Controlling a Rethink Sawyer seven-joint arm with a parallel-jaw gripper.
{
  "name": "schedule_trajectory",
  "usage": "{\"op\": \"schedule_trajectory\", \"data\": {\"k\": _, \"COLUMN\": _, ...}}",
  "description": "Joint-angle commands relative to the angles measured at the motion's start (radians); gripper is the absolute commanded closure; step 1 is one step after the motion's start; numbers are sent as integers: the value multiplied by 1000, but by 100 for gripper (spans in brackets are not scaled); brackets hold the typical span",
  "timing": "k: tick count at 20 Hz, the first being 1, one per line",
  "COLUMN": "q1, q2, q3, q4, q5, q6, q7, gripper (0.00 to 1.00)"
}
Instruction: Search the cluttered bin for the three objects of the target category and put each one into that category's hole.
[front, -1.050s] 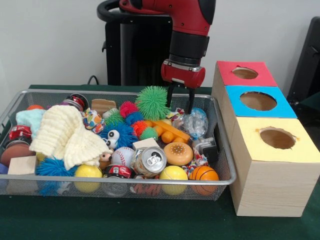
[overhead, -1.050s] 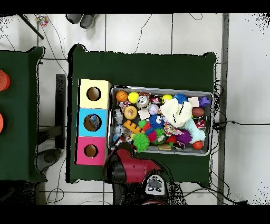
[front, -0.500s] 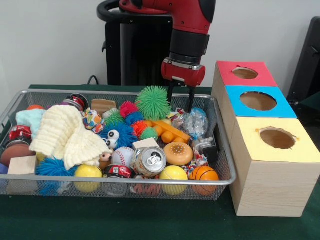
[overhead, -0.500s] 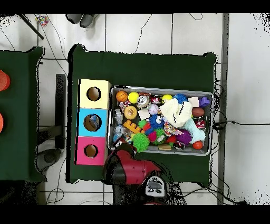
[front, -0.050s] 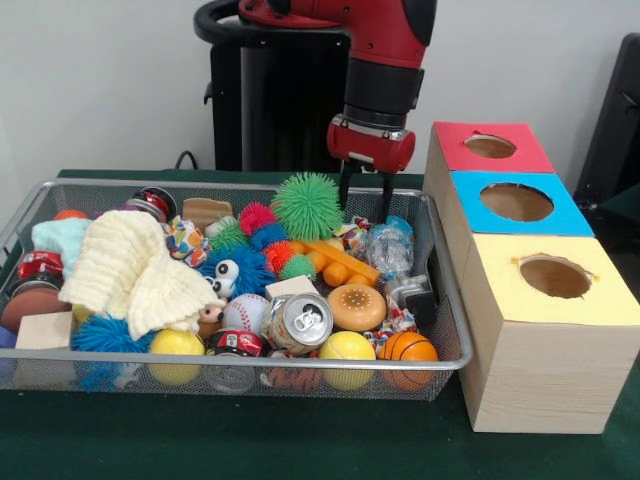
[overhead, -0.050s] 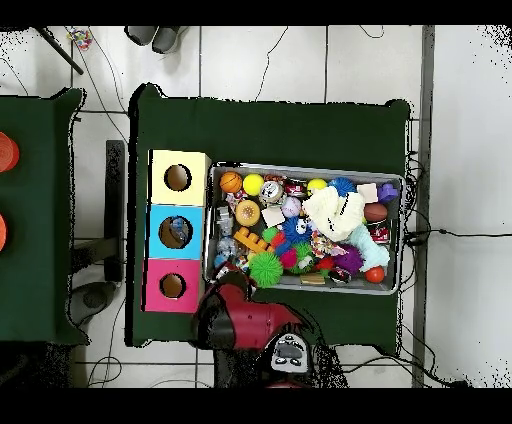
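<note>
Red and black, the arm's two-fingered gripper (front, -0.050s: 366, 197) hangs above the far right corner of the wire-mesh bin (front, -0.050s: 445, 300), fingers spread apart and holding nothing. Just below them lies a crinkled clear plastic bag (front, -0.050s: 390, 246), with the green spiky rubber ball (front, -0.050s: 305, 205) beside it. Along the bin's right edge stands the wooden box with red, blue and yellow holed tops (front, -0.050s: 515, 200).

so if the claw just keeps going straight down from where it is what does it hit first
Most likely the clear crinkly plastic bag at the bin's far right end, just below the open claw. Depth is hard to judge, so it might instead meet the bin's far rim behind the bag.
</note>
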Motion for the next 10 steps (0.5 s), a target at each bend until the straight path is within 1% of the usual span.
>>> {"op": "schedule_trajectory", "data": {"k": 1, "q1": 21, "q2": 60, "q3": 68, "q4": -127, "q5": 131, "q6": 136, "q7": 139, "gripper": 0}}
{"op": "schedule_trajectory", "data": {"k": 4, "q1": 35, "q2": 77, "q3": 58, "q4": -161, "q5": 163, "q6": 147, "q7": 127, "gripper": 0}}
{"op": "schedule_trajectory", "data": {"k": 10, "q1": 44, "q2": 118, "q3": 64, "q4": -221, "q5": 182, "q6": 153, "q7": 86, "gripper": 0}}
